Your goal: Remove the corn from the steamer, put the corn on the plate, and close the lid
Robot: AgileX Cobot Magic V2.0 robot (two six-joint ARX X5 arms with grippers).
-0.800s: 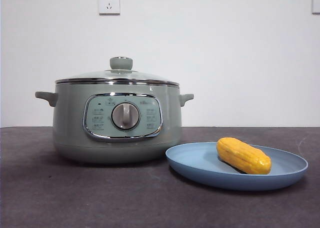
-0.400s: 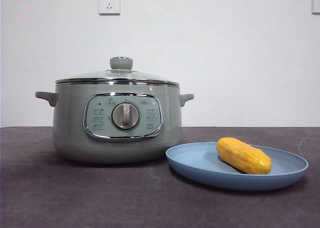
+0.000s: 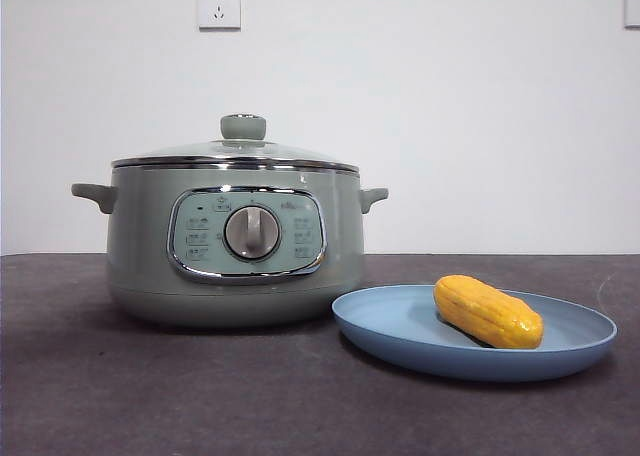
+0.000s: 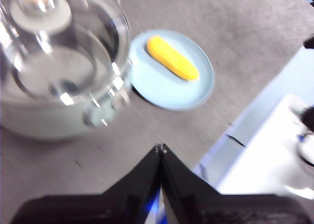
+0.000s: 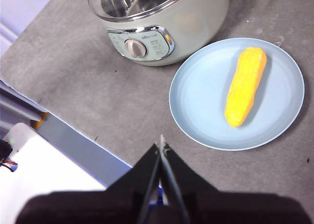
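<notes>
Corn (image 3: 488, 311): lying on its side on the plate (image 3: 400, 341), tilted across it, touching nothing else. All three views are showing it; the right wrist view (image 5: 245, 86) is giving the full length from above.

Plate: sitting on the table (image 3: 150, 396) just beside the steamer (image 3: 140, 266), on the side away from the wall socket (image 3: 219, 5). In the front view its rim is overlapping the steamer's base; from the right wrist view (image 5: 196, 111) a thin strip of table is showing between them.

Steamer: standing on the table with panel and dial (image 3: 251, 232) facing the front camera. The two side handles are showing together only in the front view.

Lid (image 3: 235, 152): sitting closed on the steamer, knob (image 3: 243, 127) on top. The left wrist view (image 4: 73, 62) is looking down through the glass into the bare inside, blurred; the front view is showing only the dome's edge.

Left gripper (image 4: 160, 148): hanging in the air above the table near the steamer, holding nothing, jaws pressed together tip to tip. It is out of the front view.

Right gripper (image 5: 161, 144): hanging above the table near the plate's rim, on the side away from the steamer, holding nothing, jaws pressed together. It is out of the front view too.

Socket: showing on the wall above the steamer, in the front view only.
</notes>
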